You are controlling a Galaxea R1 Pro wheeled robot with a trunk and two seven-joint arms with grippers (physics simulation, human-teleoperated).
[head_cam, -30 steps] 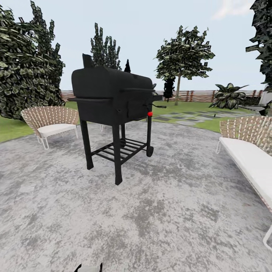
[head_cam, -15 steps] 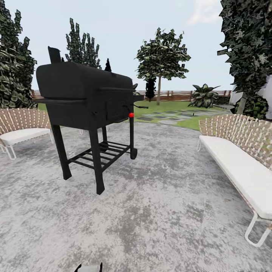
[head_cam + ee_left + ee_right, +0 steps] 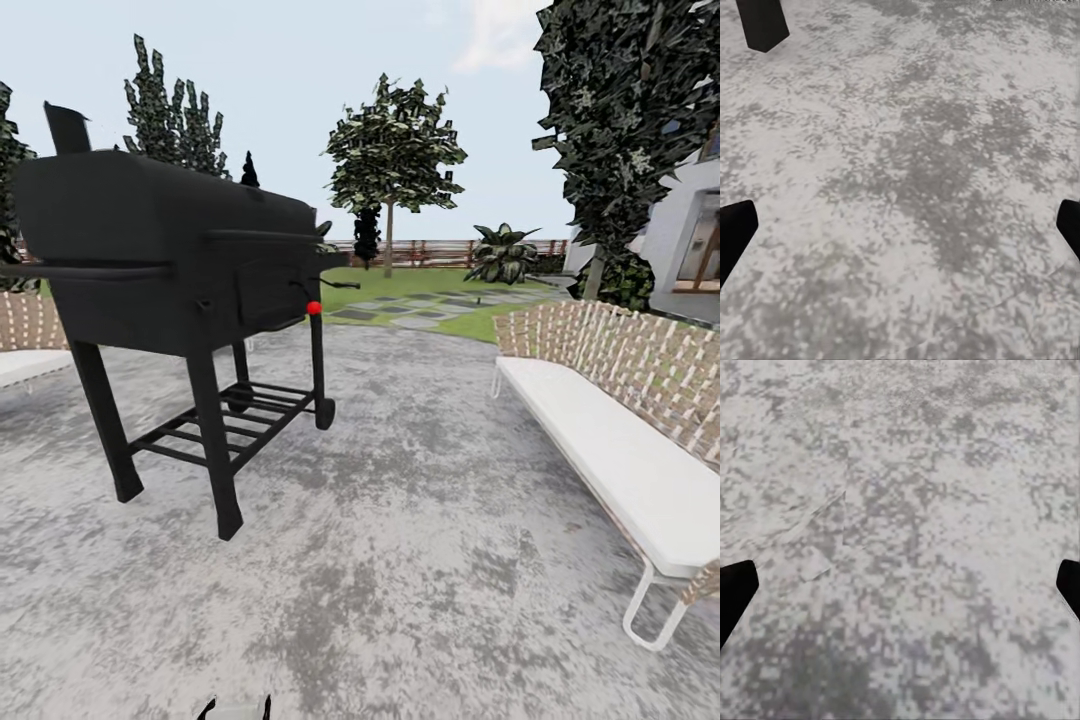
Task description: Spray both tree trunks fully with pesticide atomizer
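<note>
Two claws hang low over the grey stone paving (image 3: 430, 560), each spread wide and holding nothing: the left claw (image 3: 900, 225) shows its dark fingertips (image 3: 733, 236) far apart at the rims of its own camera picture with bare mottled stone between them, and the right claw (image 3: 900, 585) stands the same way over a faintly cracked patch. Out from there, a black barbecue (image 3: 170, 260) on four legs with a small red knob stands on the paving at the robot's left front, and a long woven bench (image 3: 620, 440) with a white cushion runs along the paving's right edge; the corner of another seat (image 3: 25, 345) peeps out at the left edge behind the barbecue. Beyond the paving's far edge lies the lawn (image 3: 400, 283), crossed by stepping stones, with a slatted wooden fence (image 3: 430, 250) behind it and a tree (image 3: 392, 160) with a thin straight trunk before that fence. A white house (image 3: 690, 250) stands at the far right. The sprayer cannot be made out from here; I judge it lies somewhere out on the grass. The job in hand looks like plain driving, so the sensible line is the open lane between barbecue and bench, arms kept tucked, eyes on the grass for a small black thing.
</note>
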